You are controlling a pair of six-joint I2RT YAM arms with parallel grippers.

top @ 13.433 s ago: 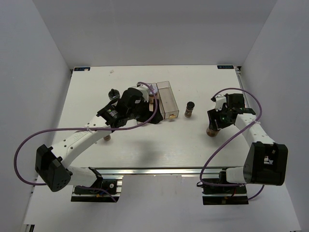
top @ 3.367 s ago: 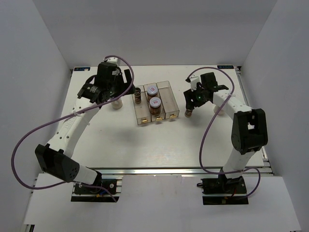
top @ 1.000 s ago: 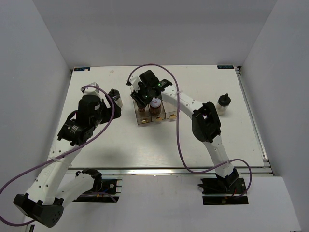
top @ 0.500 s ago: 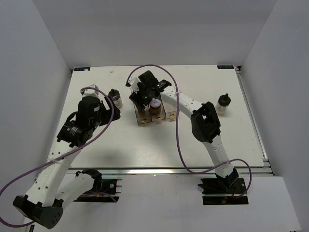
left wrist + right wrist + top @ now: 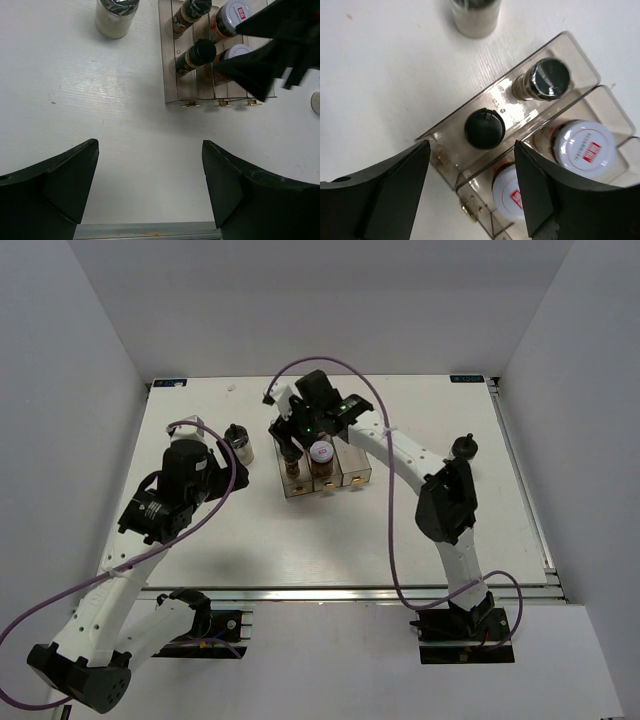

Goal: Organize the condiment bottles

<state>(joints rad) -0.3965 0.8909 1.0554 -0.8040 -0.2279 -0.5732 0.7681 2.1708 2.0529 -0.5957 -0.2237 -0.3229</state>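
The clear tray [image 5: 355, 465] holds two slim dark-brown bottles in its left compartment: the near one [image 5: 484, 128] [image 5: 291, 472] and the far one [image 5: 547, 78]. Two brown jars with pale lids [image 5: 582, 148] [image 5: 512, 192] stand in the middle compartment. One shows in the top view [image 5: 320, 452]. My right gripper [image 5: 297, 436] [image 5: 471, 150] hangs open and empty above the near slim bottle. One white jar [image 5: 238, 446] [image 5: 116, 17] stands left of the tray. Another white jar [image 5: 463, 448] stands far right. My left gripper [image 5: 213, 462] [image 5: 150, 150] is open and empty, near-left of the tray.
The tray's right compartment [image 5: 352, 452] holds nothing. In the left wrist view the right gripper's black fingers [image 5: 270, 50] cover part of the tray [image 5: 170, 75]. The table's metal front edge [image 5: 150, 231] lies just below my left gripper.
My right gripper has risen a little above the tray's left compartment, and the slim bottle stands free below it. The right arm's elbow swung right. The left arm barely moved.
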